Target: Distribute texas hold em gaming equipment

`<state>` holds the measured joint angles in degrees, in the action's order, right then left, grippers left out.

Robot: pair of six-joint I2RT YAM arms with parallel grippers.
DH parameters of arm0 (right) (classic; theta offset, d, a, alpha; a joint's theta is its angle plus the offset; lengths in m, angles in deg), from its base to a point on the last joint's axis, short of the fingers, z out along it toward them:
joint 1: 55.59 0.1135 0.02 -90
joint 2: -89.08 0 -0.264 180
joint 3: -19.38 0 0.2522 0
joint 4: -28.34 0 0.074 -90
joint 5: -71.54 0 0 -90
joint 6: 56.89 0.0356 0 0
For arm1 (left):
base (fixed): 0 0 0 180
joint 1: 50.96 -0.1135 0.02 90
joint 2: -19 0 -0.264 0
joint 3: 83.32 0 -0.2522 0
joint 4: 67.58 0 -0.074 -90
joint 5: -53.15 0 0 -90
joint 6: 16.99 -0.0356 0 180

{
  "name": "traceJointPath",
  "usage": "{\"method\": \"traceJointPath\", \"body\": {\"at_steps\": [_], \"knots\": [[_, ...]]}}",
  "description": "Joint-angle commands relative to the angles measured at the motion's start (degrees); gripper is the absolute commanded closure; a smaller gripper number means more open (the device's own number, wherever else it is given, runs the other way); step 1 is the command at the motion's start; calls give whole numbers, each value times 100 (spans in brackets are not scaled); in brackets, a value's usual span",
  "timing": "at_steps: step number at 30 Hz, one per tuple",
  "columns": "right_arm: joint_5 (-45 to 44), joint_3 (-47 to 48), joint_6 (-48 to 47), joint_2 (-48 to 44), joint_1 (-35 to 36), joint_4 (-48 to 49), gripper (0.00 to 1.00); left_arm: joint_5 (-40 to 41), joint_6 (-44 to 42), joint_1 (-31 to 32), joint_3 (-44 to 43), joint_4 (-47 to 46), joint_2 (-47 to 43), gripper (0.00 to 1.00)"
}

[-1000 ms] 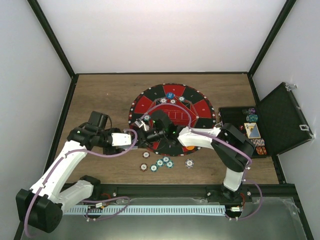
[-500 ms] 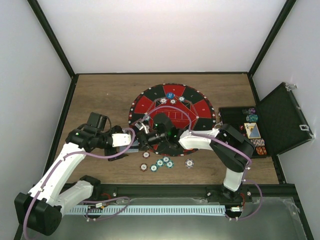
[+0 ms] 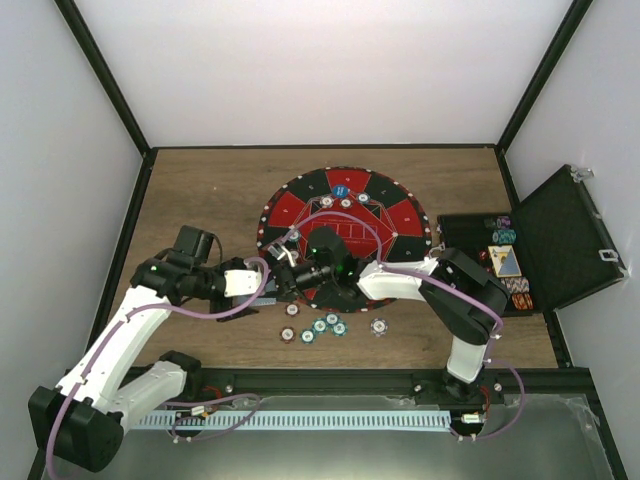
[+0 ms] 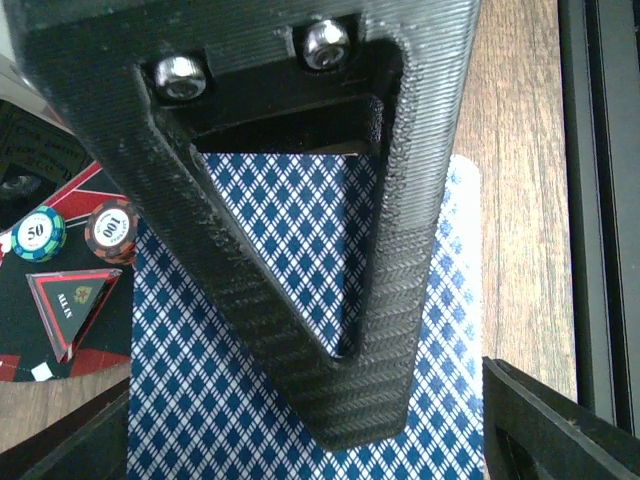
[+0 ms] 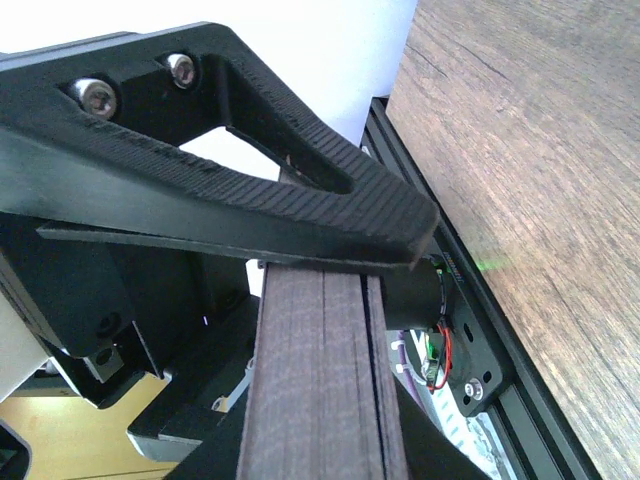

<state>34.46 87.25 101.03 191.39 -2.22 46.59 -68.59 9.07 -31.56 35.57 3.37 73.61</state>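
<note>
Room: plain white walls (image 3: 320,70) stand around three sides of the table.
Surface: a wooden table (image 3: 200,190) with a round red-and-black mat (image 3: 300,205) at its middle.
Case (image 3: 570,235): black, open, well right of the mat.
Chips (image 3: 320,326): clustered on the wood just in front of the mat.
Right gripper (image 3: 300,280): at the mat's near-left edge, clenched on a deck of cards (image 5: 320,380).
Left gripper (image 3: 268,288): just left of the mat, over a blue-diamond card (image 4: 200,400); its grip cannot be told.

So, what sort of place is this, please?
Probably a robot test cell, not a card room: plain white walls in a black frame, two arms bolted to a wooden table, a poker mat laid out.
</note>
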Motion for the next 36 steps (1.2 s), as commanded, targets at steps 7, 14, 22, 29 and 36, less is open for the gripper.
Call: {"method": "traceJointPath", "body": {"at_steps": [7,14,22,29,36], "knots": [[114,31,37,-17,74,360,98,-308,-241,23,3,64,-60,36],[87,56,-30,18,77,232,89,-301,-247,20,-19,113,-98,64],[-200,483,-909,-141,-53,-1397,55,-103,-100,20,-5,28,-152,77],[-252,605,-1052,-190,-45,-1665,44,-2,26,20,54,-160,-135,82],[-423,596,-1417,-253,-174,-2246,45,212,121,20,59,-198,-126,86]]}}
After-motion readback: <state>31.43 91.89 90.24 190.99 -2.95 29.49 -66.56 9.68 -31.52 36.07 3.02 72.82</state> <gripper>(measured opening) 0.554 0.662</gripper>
